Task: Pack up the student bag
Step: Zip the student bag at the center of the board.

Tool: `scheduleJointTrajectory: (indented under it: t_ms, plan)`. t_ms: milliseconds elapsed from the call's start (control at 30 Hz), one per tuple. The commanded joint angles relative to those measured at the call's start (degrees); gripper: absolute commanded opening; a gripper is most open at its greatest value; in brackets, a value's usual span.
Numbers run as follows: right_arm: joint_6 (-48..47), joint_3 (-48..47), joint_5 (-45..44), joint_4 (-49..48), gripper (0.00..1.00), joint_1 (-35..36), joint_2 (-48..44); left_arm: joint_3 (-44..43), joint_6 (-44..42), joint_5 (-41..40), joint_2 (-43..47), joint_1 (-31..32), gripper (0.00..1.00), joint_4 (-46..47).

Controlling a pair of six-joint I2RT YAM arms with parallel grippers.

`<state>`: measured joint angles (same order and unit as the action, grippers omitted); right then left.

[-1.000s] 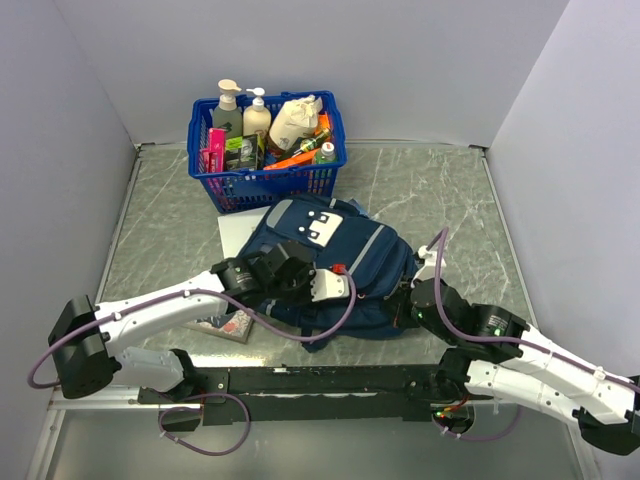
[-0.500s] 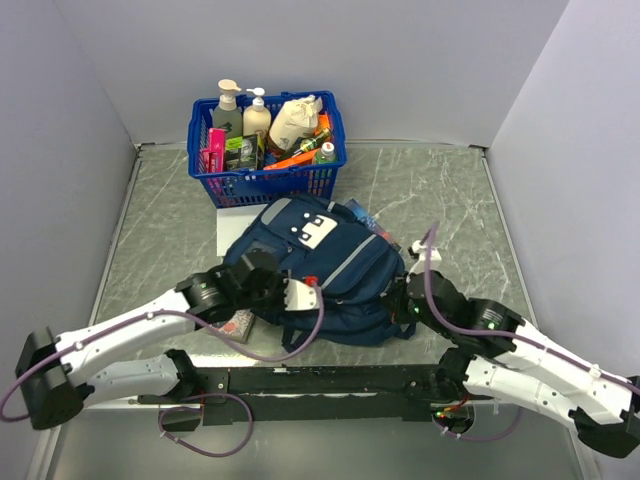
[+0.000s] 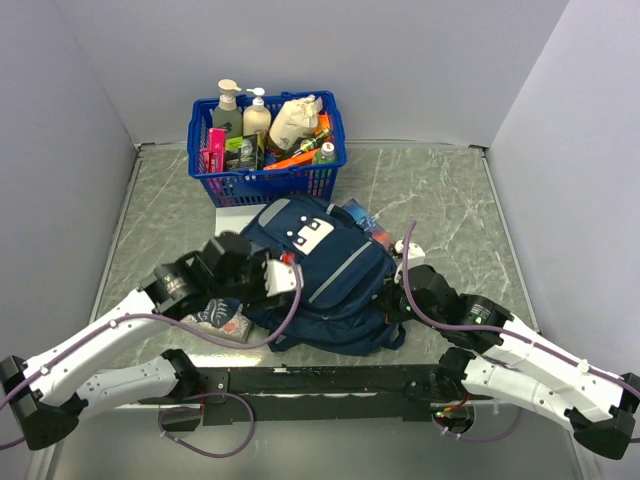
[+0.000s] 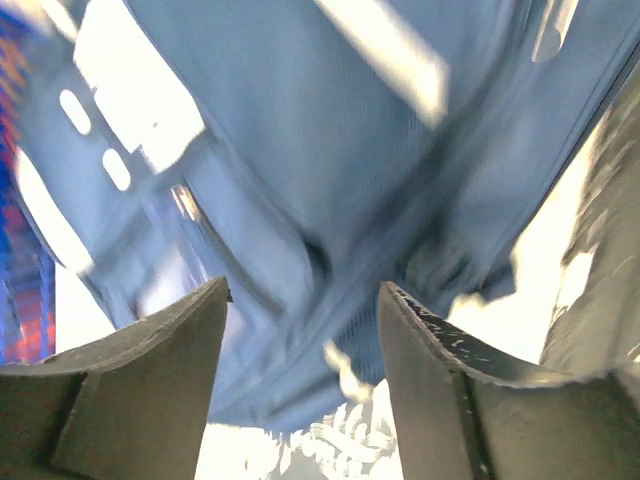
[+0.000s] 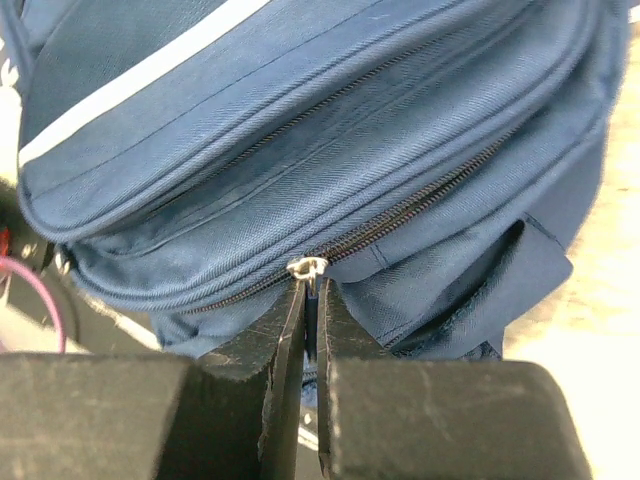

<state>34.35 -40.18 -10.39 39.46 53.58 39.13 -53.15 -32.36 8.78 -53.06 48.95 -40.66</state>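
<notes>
From where I stand I count one student bag (image 3: 320, 275), one blue basket (image 3: 270, 187), two pump bottles (image 3: 228, 108) (image 3: 257, 112), one patterned booklet (image 3: 222, 320) and two robot arms (image 3: 110, 330) (image 3: 525, 350).

The student bag (image 3: 335, 280) is overlooked from high behind by the top view. It is shared, seen very closely, by both wrist views from opposite sides.

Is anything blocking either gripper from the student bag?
Nothing visible does. The right gripper is shut on the zipper pull of the student bag; the left gripper, open, faces bag fabric directly.
</notes>
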Motion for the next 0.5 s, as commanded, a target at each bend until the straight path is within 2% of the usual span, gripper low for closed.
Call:
scheduleJointTrajectory:
  t_ms: [0,100,267,467]
  plan:
    - [-0.3,1.2,5.7,-9.8,0.00,-0.1,-2.0,-9.5,9.6,10.7,-4.7,3.2,0.68,3.7]
    - [-0.1,1.7,6.6,-10.5,0.00,-0.1,-2.3,-9.2,13.5,9.2,-9.2,7.3,0.69,8.5]
    - [0.7,2.0,8.1,-12.0,0.00,0.2,-3.1,-5.7,19.8,8.5,-13.5,10.0,0.73,17.0]
    - [0.5,2.4,10.1,-13.4,0.00,0.6,-3.0,-7.8,21.2,8.4,-17.4,13.5,0.78,19.7]
